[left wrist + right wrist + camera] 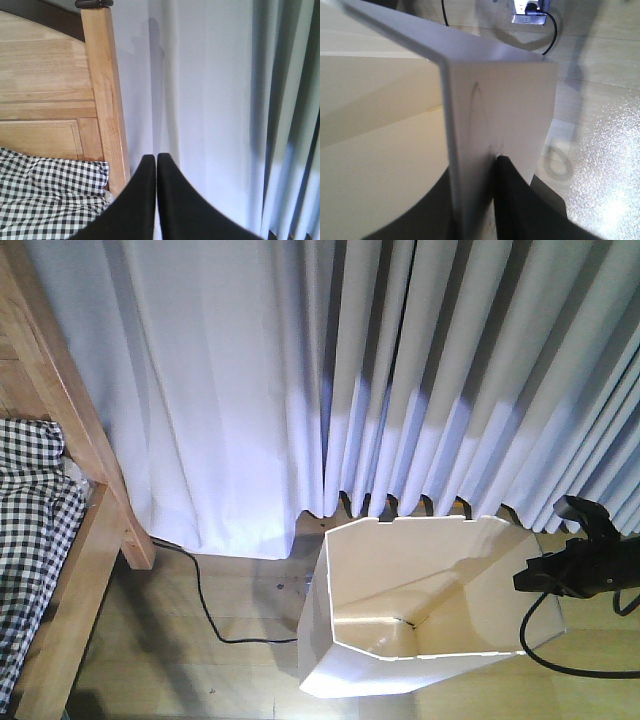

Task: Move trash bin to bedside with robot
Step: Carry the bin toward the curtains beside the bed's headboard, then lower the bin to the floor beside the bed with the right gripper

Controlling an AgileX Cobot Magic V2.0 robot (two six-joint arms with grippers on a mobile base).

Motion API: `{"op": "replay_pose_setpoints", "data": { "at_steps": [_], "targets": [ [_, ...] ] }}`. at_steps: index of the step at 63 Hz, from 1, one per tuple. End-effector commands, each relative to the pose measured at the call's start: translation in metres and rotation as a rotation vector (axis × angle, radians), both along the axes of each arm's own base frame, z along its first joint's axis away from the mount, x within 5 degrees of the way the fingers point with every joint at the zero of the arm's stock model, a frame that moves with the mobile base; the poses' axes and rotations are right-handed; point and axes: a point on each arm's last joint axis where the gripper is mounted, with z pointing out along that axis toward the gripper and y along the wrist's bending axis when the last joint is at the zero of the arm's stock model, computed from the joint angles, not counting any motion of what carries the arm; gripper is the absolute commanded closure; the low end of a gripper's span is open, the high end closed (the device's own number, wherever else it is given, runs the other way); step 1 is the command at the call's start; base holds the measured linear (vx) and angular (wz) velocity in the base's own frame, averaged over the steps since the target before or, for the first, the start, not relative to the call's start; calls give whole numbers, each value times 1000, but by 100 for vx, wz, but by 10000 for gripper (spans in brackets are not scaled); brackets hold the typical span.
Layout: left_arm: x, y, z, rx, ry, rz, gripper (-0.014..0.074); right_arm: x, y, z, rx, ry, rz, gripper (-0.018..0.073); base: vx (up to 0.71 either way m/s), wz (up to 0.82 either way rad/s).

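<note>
— White thin plastic with a cut-cornered rim: where is the trash bin [380,580]?
— On the plank floor [200,670] at the pleated curtain [300,360] hem, apart from the pale timber bed frame [100,490].
— And the right gripper [475,190]?
— Pinched over the bin's wall.
— The left gripper [156,165]?
— Its smooth black fingers are pressed together on nothing, above the checked bedding [45,195].

Long white curtains [380,370] are hanging down in folds, almost reaching the wooden floor [200,670]. A thin black cable [250,642] is lying on the floor, coming out from under the curtains. A white plug box [527,15] is sitting on the floor with a black wire going into it.
</note>
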Motion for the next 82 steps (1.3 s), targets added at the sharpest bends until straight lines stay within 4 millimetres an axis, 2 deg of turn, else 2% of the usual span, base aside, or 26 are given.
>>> {"op": "replay_pose_setpoints", "data": {
  "at_steps": [1,40,58,68,82],
  "targets": [
    [-1,-1,15,2,-103,-8,603,10,12,35,221,-96,-4,564,6,2],
    [-1,-1,15,2,-103,-8,603,11,12,35,220,-97,-7,564,1,0],
    [-1,-1,15,2,-103,-8,603,17,4,27,95,-74,-102,564,0,0],
    [-1,-1,15,2,-103,-8,603,29,-1,7,-26,-38,-59,564,0,0],
    [-1,-1,15,2,-103,-8,603,48,-5,-37,34,76,-59,564,0,0]
  ]
}}
